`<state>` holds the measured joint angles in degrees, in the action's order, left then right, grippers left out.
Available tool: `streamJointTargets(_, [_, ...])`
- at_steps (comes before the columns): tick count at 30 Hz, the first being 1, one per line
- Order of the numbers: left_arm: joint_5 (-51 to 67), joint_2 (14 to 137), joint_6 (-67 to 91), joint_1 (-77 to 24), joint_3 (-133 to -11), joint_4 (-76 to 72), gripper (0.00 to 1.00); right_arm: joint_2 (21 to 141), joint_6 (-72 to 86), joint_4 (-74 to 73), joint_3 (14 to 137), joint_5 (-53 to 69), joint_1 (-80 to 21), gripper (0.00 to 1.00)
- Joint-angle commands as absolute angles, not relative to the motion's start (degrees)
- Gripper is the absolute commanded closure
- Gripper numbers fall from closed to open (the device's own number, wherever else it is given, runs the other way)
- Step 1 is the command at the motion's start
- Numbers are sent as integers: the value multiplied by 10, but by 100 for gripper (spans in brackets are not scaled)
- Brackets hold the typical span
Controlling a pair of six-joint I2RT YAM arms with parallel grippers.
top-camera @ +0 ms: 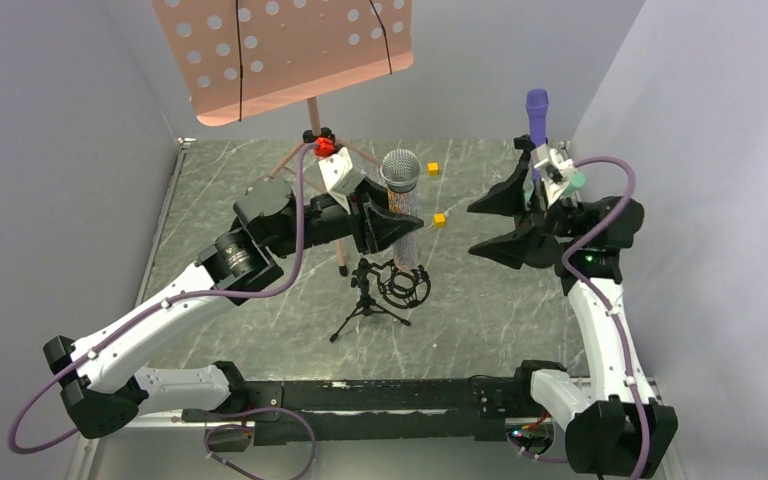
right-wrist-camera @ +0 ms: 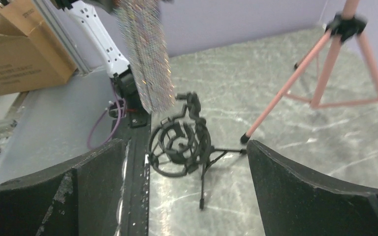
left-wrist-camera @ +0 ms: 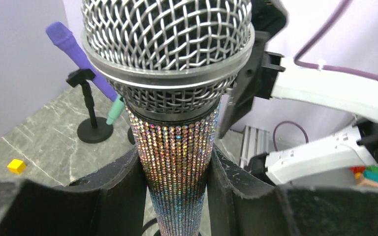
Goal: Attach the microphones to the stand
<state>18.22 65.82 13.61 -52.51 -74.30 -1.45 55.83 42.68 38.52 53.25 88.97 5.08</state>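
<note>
Now, left gripper (left-wrist-camera: 174,196) clamps upright glittery microphone (left-wrist-camera: 170,49) over stand (top-camera: 400,285) — right gripper (right-wrist-camera: 186,145) spread wide, facing it.

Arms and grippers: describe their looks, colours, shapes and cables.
The left arm and right arm are alike: white shells between black joints, with a purple cable looping along each. The left gripper and right gripper each have two broad, black, wedge-shaped fingers with scuffed inner faces. A small green light glows on the right arm.
</note>
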Motion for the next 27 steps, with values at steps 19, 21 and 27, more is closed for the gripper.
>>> streamJointTargets(19, [272, 725, 73, -527, -746, 11, 100, 542, -202, -203, 476, 803, 83, 0])
streamJointTargets(21, [273, 727, 71, -527, -743, 10, 100, 541, -201, -202, 475, 802, 83, 0])
streamJointTargets(27, [269, 721, 62, -527, -726, 12, 100, 543, -202, -202, 474, 799, 83, 0])
